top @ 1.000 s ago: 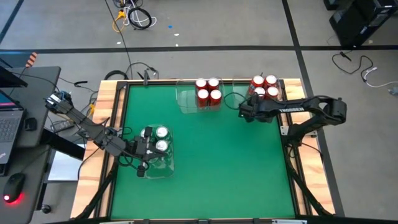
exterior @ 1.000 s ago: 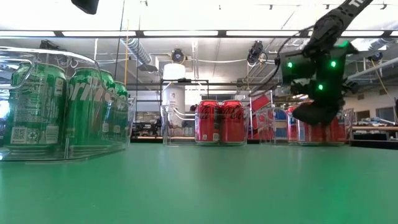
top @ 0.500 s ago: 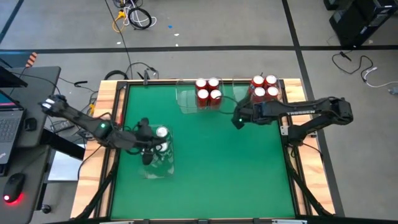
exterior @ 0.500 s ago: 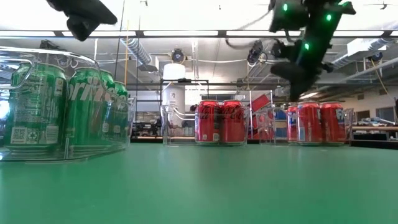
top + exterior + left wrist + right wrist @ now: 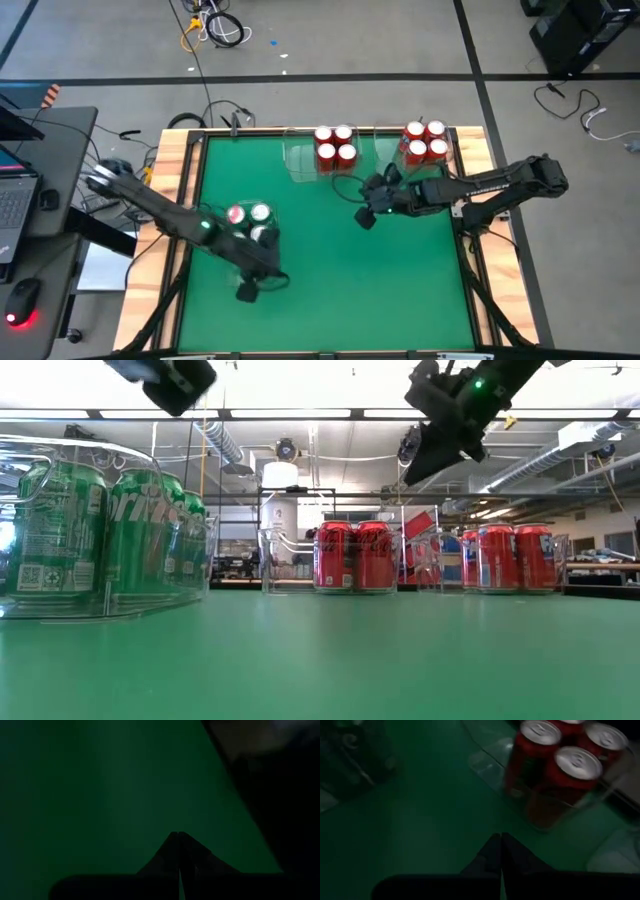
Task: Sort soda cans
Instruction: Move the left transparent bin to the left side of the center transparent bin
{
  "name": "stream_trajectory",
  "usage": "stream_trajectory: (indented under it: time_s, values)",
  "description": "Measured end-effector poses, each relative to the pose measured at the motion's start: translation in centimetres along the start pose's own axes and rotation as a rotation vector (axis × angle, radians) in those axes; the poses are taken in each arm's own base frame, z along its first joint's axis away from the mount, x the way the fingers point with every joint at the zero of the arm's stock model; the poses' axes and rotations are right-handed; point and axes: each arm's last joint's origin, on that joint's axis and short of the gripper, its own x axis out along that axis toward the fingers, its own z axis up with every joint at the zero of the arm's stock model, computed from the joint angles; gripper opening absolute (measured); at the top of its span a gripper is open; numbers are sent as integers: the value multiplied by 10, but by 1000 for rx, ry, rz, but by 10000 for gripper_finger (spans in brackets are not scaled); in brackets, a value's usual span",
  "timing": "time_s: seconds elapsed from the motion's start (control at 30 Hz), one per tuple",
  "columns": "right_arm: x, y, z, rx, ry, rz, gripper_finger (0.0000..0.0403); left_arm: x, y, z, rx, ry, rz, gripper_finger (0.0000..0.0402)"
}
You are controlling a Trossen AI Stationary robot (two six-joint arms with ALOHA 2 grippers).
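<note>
- The left gripper (image 5: 247,291) has its fingers (image 5: 170,851) pressed tight together. It holds nothing.
- It hangs over bare green near the front left of the surface (image 5: 340,270), just past the front end of the tray of green cans (image 5: 252,222).
- The right gripper (image 5: 366,215) also has its fingers (image 5: 492,851) pressed together, with nothing between them.
- It hangs in the air over the middle of the surface, in front of the middle tray.
- The four green cans sit in a clear tray (image 5: 150,605) on the left side.
- Four red cans (image 5: 334,145) stand in a clear tray (image 5: 298,162) at the back edge, in the middle.
- Four more red cans (image 5: 425,140) stand in a tray at the back right corner.
- In the low view, both grippers are high above the cans.
- The front middle and front right of the surface are bare green, so there is lots of room there.
- A wooden frame (image 5: 170,200) runs around the surface.
- A second ago the left gripper was right by the green cans. Now it has pulled away toward the front edge.
- A second ago the right gripper was low by the back right red cans. Now it has lifted and moved toward the middle.
</note>
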Motion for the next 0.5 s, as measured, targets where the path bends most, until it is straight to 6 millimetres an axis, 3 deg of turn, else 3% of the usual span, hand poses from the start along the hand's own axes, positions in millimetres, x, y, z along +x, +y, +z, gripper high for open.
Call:
stream_trajectory:
  time_s: [0.13, 0.23, 0.5]
  values:
    - [-2, 5, 0, -21, -16, 23, 0, 36, -7, 12, 63, 163, -26, 0]
    - [-3, 6, -1, -26, -11, 25, 0, 53, -9, 11, 69, 362, 7, 0]
    - [-4, 8, -2, -35, -11, 32, 0, 61, -22, 7, 2, 581, 98, 0]
